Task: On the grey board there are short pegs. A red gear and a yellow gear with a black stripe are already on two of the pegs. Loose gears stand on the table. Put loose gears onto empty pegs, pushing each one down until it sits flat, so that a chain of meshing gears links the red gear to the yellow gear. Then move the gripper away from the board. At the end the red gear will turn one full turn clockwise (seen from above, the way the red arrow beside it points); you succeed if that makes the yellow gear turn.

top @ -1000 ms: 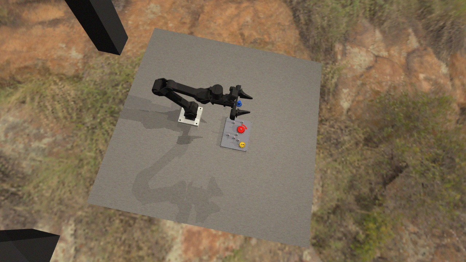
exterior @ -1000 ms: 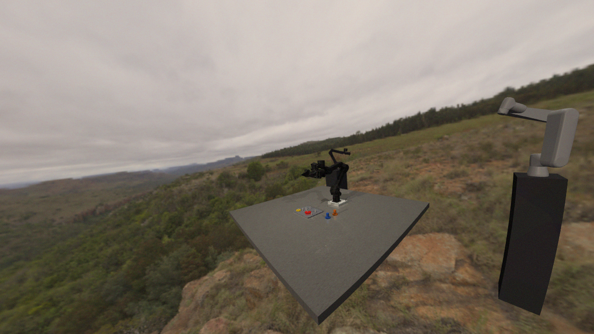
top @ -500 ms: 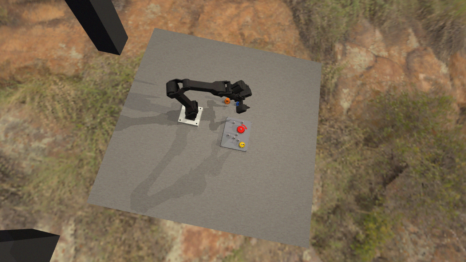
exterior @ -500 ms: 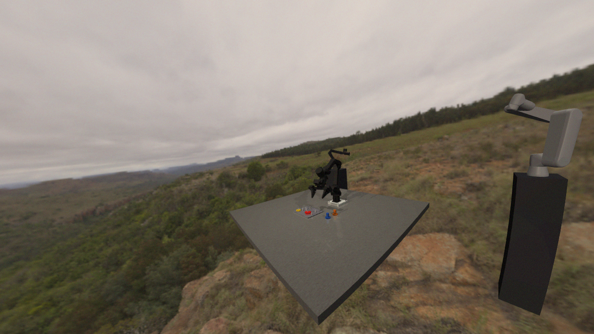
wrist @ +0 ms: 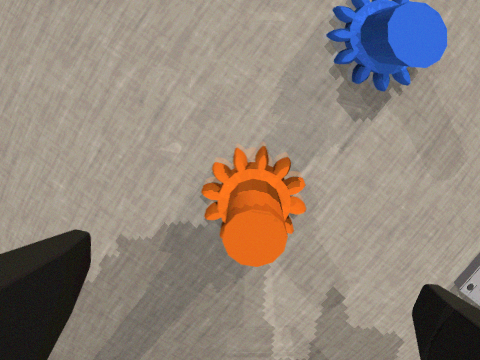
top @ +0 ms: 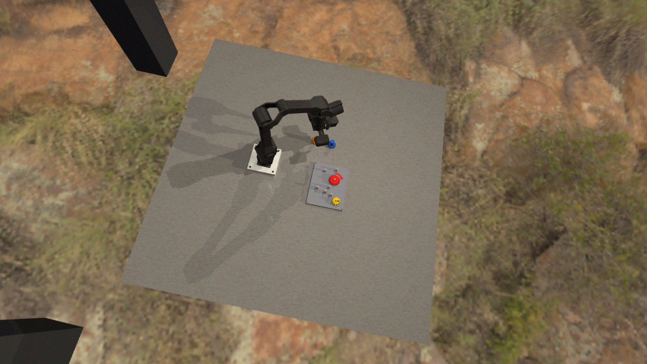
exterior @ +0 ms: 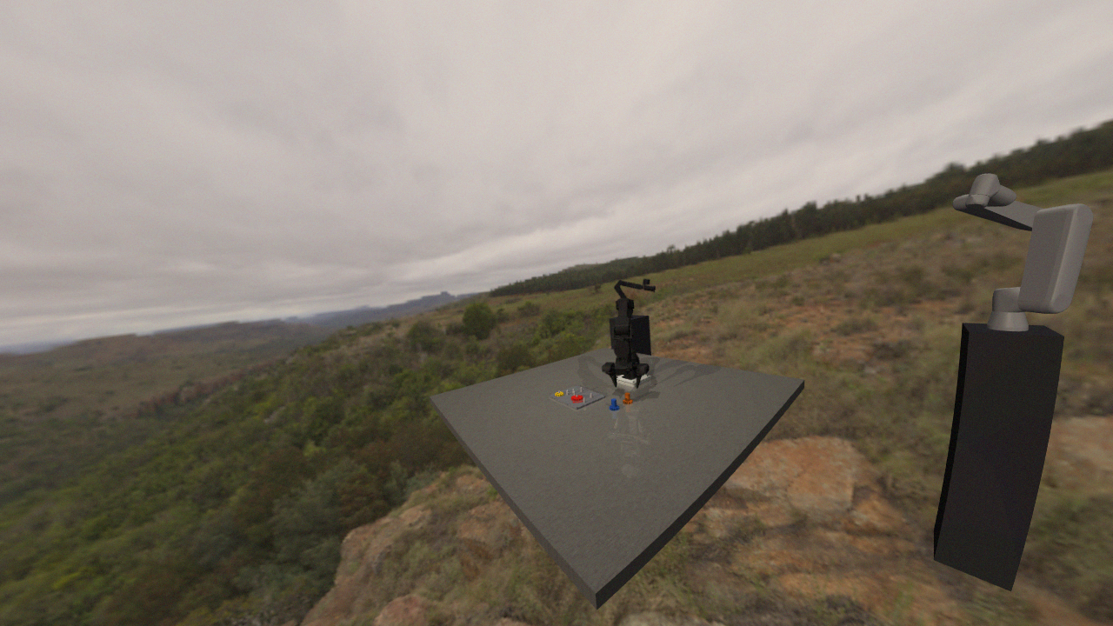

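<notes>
An orange loose gear (top: 313,140) (exterior: 627,399) (wrist: 255,240) with a round knob stands upright on the table. A blue loose gear (top: 332,143) (exterior: 614,404) (wrist: 417,35) stands beside it, apart. My gripper (exterior: 626,384) (wrist: 262,280) is open and empty, pointing down above the table near the orange gear; in the wrist view the orange knob shows between the fingers. In the top view the gripper partly hides the orange gear. The grey board (top: 315,198) (exterior: 578,407) bears the red gear (top: 332,182) (exterior: 576,397), the yellow gear (top: 335,201) (exterior: 558,394) and several empty pegs.
The arm's white base plate (top: 253,168) lies left of the board in the top view. A corner of the board (wrist: 471,295) shows at the wrist view's right edge. A black pedestal (exterior: 992,451) with a grey arm stands beyond the table.
</notes>
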Action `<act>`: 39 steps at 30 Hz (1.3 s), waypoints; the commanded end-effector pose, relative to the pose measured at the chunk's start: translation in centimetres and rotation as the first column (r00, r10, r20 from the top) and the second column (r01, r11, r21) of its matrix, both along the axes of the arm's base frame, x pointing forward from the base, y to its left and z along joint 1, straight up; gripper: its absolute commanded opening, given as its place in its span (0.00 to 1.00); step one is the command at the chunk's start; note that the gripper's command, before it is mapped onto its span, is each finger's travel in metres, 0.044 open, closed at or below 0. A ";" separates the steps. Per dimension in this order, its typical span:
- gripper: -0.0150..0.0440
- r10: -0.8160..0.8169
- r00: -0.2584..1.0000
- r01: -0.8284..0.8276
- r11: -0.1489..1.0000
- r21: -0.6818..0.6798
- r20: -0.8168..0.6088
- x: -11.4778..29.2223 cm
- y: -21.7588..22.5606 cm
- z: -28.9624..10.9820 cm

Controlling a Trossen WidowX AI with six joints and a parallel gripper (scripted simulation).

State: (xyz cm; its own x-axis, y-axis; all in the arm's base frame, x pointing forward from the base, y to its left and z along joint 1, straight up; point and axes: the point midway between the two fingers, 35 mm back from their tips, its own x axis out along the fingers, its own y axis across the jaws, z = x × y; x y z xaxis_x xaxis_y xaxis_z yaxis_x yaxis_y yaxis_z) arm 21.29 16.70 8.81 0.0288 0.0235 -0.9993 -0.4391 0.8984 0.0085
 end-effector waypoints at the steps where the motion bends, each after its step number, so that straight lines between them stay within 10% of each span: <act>1: 1.00 -0.004 1.000 0.004 1.000 -0.011 -0.010 -0.3 0.0 -0.1; 31: 1.00 -0.004 1.000 0.004 1.000 -0.011 -0.010 -0.2 0.0 -4.2; 39: 0.64 -0.004 1.000 0.004 1.000 -0.011 -0.010 -0.2 0.0 -4.2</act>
State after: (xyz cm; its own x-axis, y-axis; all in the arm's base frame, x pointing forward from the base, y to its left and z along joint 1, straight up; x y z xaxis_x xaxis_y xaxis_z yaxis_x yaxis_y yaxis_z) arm 21.07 16.73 4.71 0.0188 0.0145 -0.9997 -0.4383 0.8988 0.0048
